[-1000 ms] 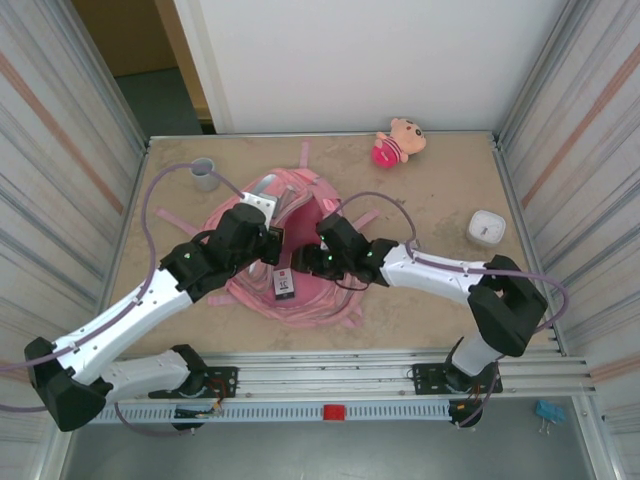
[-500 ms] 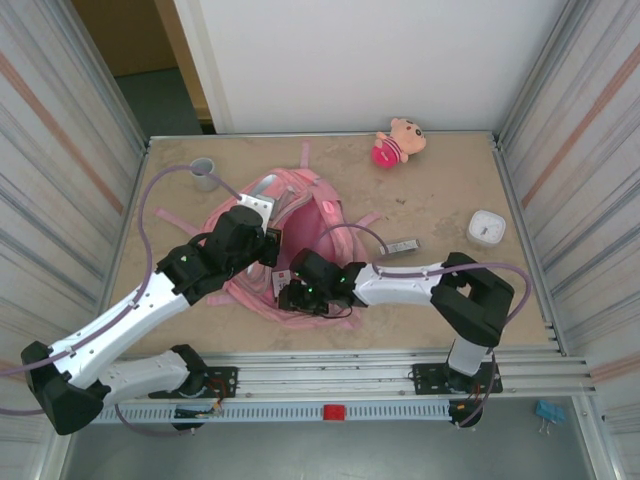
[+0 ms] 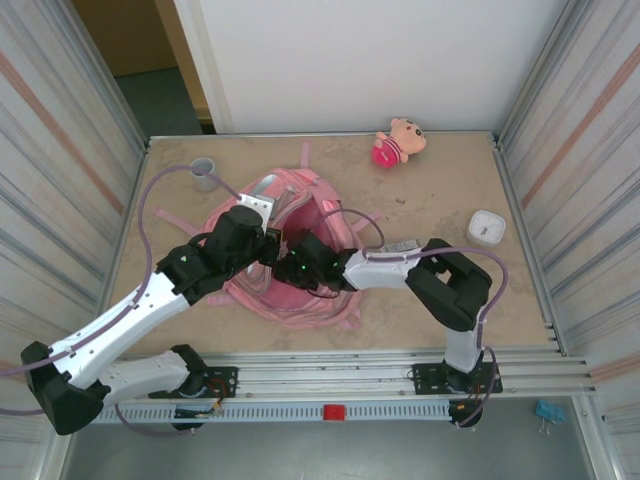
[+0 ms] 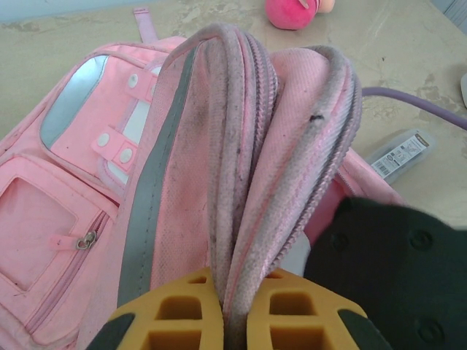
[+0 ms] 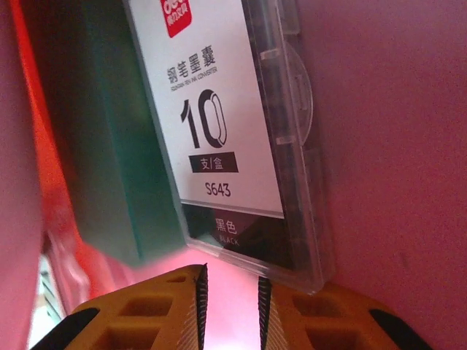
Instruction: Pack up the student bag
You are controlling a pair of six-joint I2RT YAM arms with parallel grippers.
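The student bag (image 3: 300, 305) lies in the table's middle with its top opening held up. My left gripper (image 3: 268, 245) is shut on the bag's gathered zipper rim (image 4: 241, 182), pinched between the yellow fingers (image 4: 182, 310). My right gripper (image 3: 292, 268) reaches into the opening. In the right wrist view its jaws (image 5: 232, 306) stand a narrow gap apart with nothing between them. Just ahead of them a clear plastic box with a white label (image 5: 219, 124) lies inside the bag against a teal item (image 5: 109, 146), surrounded by pink lining.
A second clear labelled box (image 3: 402, 245) lies on the table right of the bag. A pink plush doll (image 3: 398, 141) sits at the back, a white box (image 3: 486, 228) at the right, a grey cup (image 3: 204, 173) at the back left. Metal walls flank the table.
My right gripper swung from the bag's near side, where the clear box showed at its tip, into the opening. The box now lies free ahead of the narrowed jaws. The left arm has held still.
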